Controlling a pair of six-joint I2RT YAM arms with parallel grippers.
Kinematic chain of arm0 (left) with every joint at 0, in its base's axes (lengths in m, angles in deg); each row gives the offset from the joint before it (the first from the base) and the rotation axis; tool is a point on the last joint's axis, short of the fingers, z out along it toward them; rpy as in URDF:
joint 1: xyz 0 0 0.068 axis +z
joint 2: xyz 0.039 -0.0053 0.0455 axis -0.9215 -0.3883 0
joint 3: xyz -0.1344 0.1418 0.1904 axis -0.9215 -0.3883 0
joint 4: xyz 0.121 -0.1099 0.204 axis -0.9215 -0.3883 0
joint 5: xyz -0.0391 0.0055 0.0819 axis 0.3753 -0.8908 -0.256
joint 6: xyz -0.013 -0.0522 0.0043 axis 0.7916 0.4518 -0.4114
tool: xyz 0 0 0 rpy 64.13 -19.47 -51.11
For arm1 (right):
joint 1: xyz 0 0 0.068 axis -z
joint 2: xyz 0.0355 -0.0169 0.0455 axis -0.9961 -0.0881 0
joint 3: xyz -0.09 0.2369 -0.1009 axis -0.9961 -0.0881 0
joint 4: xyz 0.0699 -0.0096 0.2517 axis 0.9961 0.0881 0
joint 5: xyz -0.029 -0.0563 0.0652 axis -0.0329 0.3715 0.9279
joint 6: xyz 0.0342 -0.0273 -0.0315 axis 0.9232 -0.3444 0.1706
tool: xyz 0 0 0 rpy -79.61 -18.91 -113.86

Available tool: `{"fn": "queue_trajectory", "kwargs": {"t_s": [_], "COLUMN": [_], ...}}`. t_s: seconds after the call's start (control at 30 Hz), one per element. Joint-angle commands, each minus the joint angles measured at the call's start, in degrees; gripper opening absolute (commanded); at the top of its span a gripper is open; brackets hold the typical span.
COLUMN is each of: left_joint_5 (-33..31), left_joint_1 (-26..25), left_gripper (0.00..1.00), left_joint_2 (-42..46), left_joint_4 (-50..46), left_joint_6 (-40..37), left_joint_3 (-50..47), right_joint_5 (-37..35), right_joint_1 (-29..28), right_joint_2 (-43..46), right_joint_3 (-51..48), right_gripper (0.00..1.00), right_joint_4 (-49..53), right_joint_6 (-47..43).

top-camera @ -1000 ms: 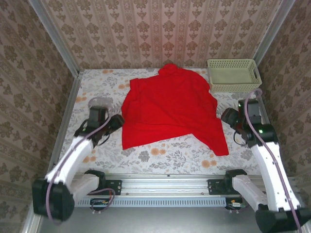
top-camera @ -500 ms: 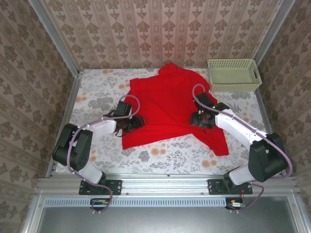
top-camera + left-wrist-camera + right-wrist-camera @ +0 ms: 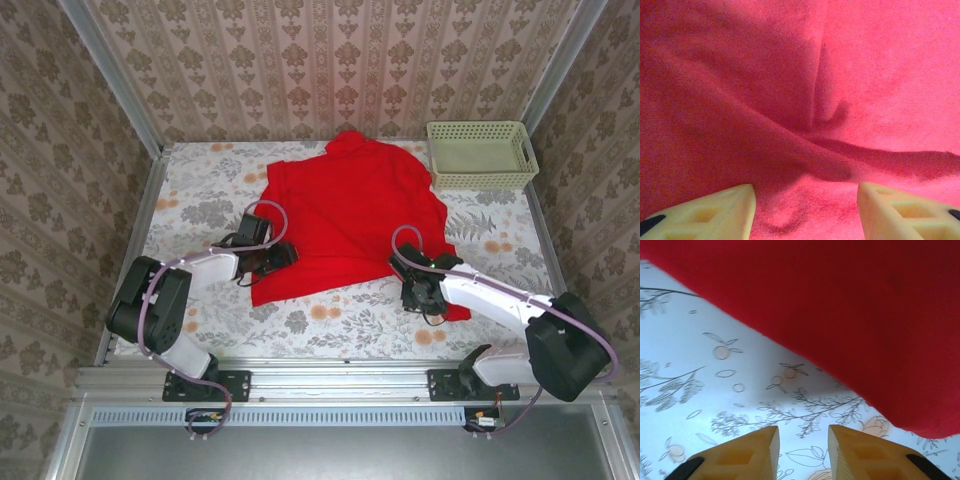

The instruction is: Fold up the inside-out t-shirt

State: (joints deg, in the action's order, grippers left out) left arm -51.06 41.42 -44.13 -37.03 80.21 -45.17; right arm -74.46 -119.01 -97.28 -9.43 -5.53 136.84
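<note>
You drew the right jaws off the t-shirt onto bare bench, its near hem just ahead; they narrowed, empty | left jaws stayed parted astride a wrinkle | folding not started.

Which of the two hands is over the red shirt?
The left hand: red t-shirt shows between its fingers. The right hand faces flowered tablecloth.
</note>
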Motion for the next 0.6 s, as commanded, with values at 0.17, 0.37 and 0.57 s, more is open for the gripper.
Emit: {"fn": "queue_trajectory", "kwargs": {"t_s": [0.17,0.37,0.57], "left_joint_5": [-0.4,-0.1,0.1], "left_joint_1": [0.5,1.2,1.3], "left_gripper": [0.58,0.58,0.58], "left_joint_2": [0.6,0.7,0.8], "left_joint_4": [-0.1,0.0,-0.3], "left_joint_6": [0.5,0.4,0.4], "left_joint_3": [-2.5,-2.7,-2.5], "right_joint_5": [-9.5,-11.1,-10.6], "right_joint_1": [1.6,3.0,-0.5], "right_joint_2": [-2.2,-2.6,-1.9], "right_joint_3": [0.0,-0.1,0.0], "right_gripper": [0.3,0.27,0.25], "right_joint_4": [4.6,4.9,6.6], "right_joint_6": [3.8,3.4,5.7]}}
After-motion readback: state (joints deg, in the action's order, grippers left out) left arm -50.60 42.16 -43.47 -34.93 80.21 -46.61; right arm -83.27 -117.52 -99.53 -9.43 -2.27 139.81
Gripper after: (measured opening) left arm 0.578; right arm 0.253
